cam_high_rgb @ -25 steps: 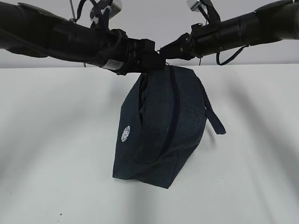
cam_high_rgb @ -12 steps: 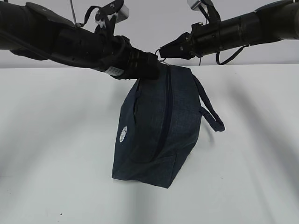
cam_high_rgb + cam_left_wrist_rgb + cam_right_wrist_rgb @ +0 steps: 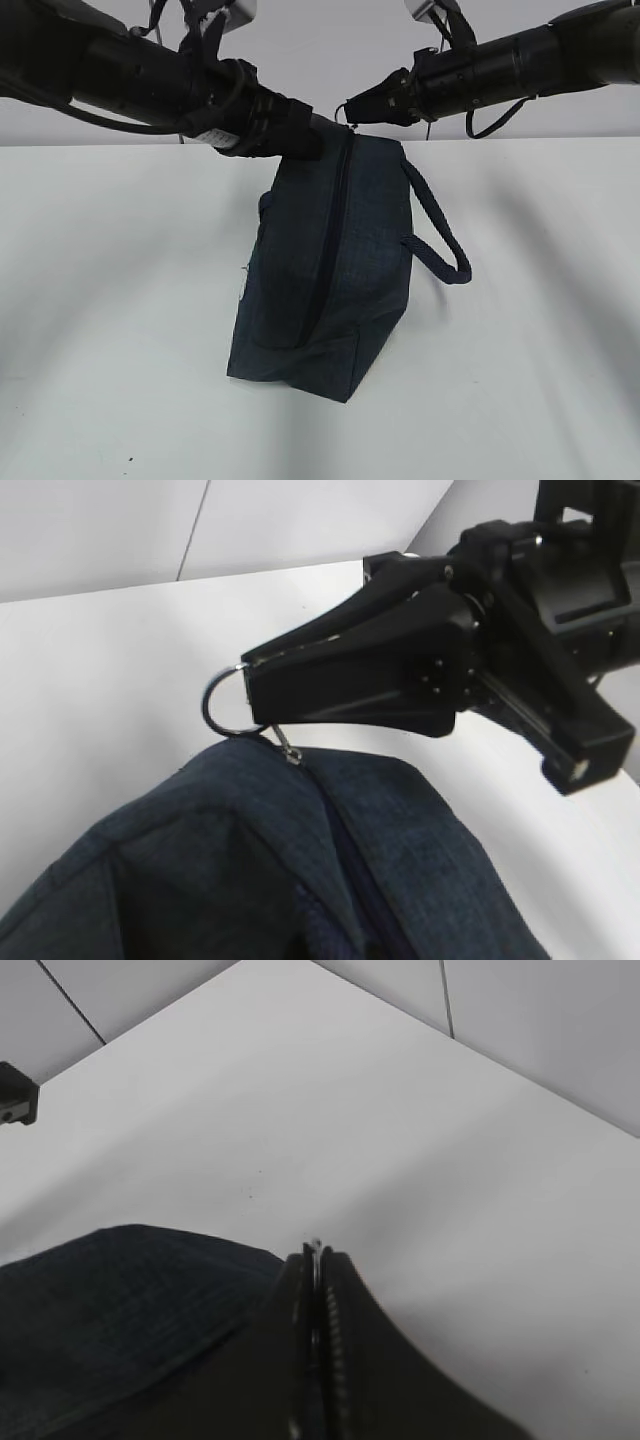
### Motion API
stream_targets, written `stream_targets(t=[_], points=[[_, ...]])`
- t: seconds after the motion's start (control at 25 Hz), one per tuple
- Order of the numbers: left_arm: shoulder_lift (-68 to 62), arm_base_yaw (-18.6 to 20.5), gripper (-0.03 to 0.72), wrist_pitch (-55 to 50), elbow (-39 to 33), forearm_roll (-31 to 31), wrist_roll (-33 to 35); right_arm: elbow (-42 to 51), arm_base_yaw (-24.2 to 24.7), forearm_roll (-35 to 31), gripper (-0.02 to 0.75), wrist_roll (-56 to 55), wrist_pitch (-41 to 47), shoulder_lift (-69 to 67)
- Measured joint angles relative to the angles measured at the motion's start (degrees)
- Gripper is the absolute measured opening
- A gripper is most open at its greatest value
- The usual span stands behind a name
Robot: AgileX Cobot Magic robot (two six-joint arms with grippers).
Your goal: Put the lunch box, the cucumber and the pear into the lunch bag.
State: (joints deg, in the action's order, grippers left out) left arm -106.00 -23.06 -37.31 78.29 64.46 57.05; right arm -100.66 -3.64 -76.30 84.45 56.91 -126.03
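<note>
The dark navy lunch bag (image 3: 335,280) stands on end on the white table, its top end held up by both grippers. Its black zipper (image 3: 335,215) runs down the front and looks closed. My left gripper (image 3: 303,138) is clamped on the fabric at the bag's top corner; its jaws are hidden in the left wrist view, where the bag (image 3: 250,870) fills the bottom. My right gripper (image 3: 350,110) is shut on the silver ring pull (image 3: 222,702); it also shows in the right wrist view (image 3: 318,1258). The lunch box, cucumber and pear are out of view.
The strap handle (image 3: 440,250) loops out to the bag's right. The white table (image 3: 110,320) spreads on all sides of the bag, with a pale wall behind. Both black arms cross the top of the exterior view.
The left gripper has drawn a little left, the bag's top following. The bag has turned, so its white logo faces away, and the strap has swung out to the right.
</note>
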Motion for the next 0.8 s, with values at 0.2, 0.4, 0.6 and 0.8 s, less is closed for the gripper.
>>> stream_targets(t=[0.2, 0.4, 0.6, 0.8], points=[[1.05, 0.17, 0.021, -1.6, -0.07, -0.12, 1.07, 0.0, 0.25, 0.0, 0.006, -0.09, 0.1, 0.0], [2.6, 0.17, 0.02, -4.33, -0.18, -0.19, 2.34, -0.13, 0.38, 1.3, 0.006, -0.22, -0.76, 0.0], [4.39, 0.17, 0.02, -6.66, -0.18, -0.64, 3.16, -0.21, 0.47, 2.09, 0.006, -0.22, -1.88, -0.72], [6.25, 0.22, 0.02, -7.12, -0.18, -0.85, 3.88, -0.39, 1.23, 1.72, 0.006, -0.35, -1.77, -2.11]])
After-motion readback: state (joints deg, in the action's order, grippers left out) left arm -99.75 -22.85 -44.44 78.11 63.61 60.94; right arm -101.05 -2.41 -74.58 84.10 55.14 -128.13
